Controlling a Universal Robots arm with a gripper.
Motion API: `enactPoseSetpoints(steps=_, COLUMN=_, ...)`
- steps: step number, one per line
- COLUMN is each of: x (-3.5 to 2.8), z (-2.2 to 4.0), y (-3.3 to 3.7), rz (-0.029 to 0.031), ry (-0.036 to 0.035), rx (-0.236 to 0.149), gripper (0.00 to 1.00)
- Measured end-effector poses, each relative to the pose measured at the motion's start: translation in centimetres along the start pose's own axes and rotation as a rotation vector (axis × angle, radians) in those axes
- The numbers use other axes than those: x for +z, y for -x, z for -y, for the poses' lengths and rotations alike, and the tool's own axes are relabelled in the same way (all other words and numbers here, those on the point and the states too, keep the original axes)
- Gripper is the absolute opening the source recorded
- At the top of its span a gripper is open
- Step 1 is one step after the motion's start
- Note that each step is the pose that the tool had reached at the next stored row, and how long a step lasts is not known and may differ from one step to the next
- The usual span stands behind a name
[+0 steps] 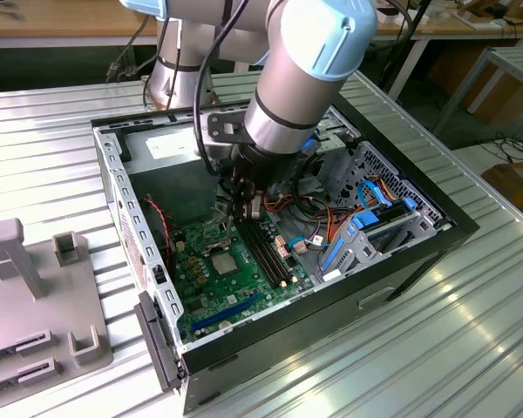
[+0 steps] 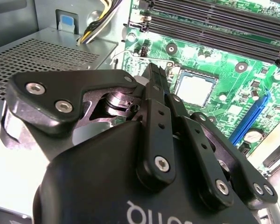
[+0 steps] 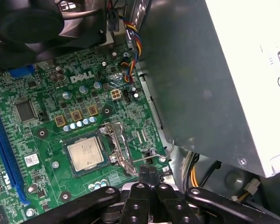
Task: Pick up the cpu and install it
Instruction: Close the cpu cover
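The cpu [image 3: 87, 153] is a small silver square lying flat in its socket on the green motherboard [image 3: 46, 135]; it also shows in the second wrist view [image 2: 194, 88] and the exterior view [image 1: 224, 259]. The socket's metal load plate [image 3: 117, 145] stands flipped up beside it. My gripper [image 3: 148, 171] hangs inside the case just beside the socket, shut, with its black fingers [image 2: 155, 81] pressed together and nothing seen between them. A thin socket lever wire [image 3: 155, 157] passes right by the tips. In the exterior view the gripper [image 1: 247, 212] sits above the board, next to the cpu.
The open black computer case [image 1: 401, 261] lies on a ribbed metal table [image 1: 471, 348]. The power supply box [image 3: 224, 70] stands close beside my gripper. Memory slots [image 1: 268, 254], coloured cables [image 1: 331, 222] and a fan [image 3: 32, 23] crowd the board. A grey fixture [image 1: 35, 287] sits at the exterior view's left.
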State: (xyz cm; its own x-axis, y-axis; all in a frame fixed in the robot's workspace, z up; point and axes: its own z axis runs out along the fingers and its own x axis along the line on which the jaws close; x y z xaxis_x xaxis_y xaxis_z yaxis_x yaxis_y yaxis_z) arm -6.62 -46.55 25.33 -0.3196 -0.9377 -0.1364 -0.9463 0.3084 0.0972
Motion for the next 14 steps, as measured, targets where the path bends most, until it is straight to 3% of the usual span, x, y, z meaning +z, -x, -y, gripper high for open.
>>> enactPoseSetpoints(steps=14, x=-0.14, z=0.27, y=-0.81, rz=0.0000, ry=0.0000, rx=0.000, gripper=0.11)
